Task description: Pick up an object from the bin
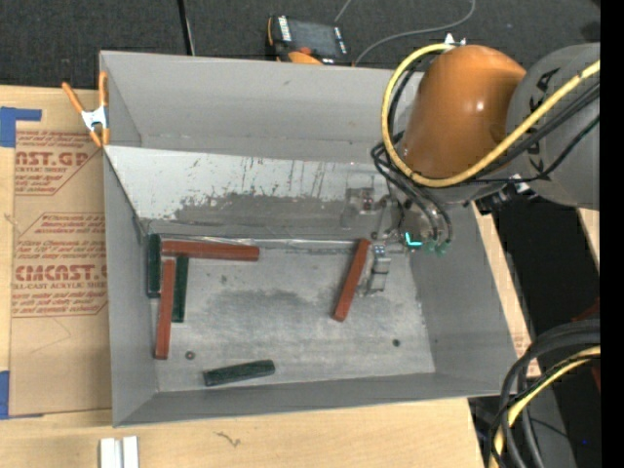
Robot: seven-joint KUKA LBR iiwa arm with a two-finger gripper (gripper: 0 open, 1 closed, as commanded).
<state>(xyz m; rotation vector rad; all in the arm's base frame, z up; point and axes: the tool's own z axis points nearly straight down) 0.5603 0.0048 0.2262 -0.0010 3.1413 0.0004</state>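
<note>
The gripper (376, 265) hung low over the right part of the bin (244, 96) floor, a little right of the frame's centre. Its metal tip was just beside the upper end of a slanted red-brown stick (349, 287), on that stick's right. From this angle I could not tell whether the gripper was clenched or released, nor whether it touched the stick. The stick lay on the scuffed grey floor. It ran from its upper end, near the foot of the back wall, down and to the left toward the middle of the floor, well apart from every other piece.

A small teal light (415, 243) glowed on the gripper body, just right of the tip. Above that, in the upper right of the frame, sat the wrist's rounded orange cover (458, 105), looped by yellow and black cables (393, 100). The grey arm (570, 135) ran out at the right edge.

The other pieces were gathered at the left of the floor. A long red-brown bar (210, 252) lay level near the foot of the back wall. Below its left end, three bars pointed down the frame, close together. A dark green bar (153, 264) lay nearest the left wall, a narrow red-brown bar (164, 315) came next, and a second dark green bar (179, 295) lay on that one's right. A lone dark green bar (239, 371) lay almost level by the front wall, in the lower middle of the frame.
</note>
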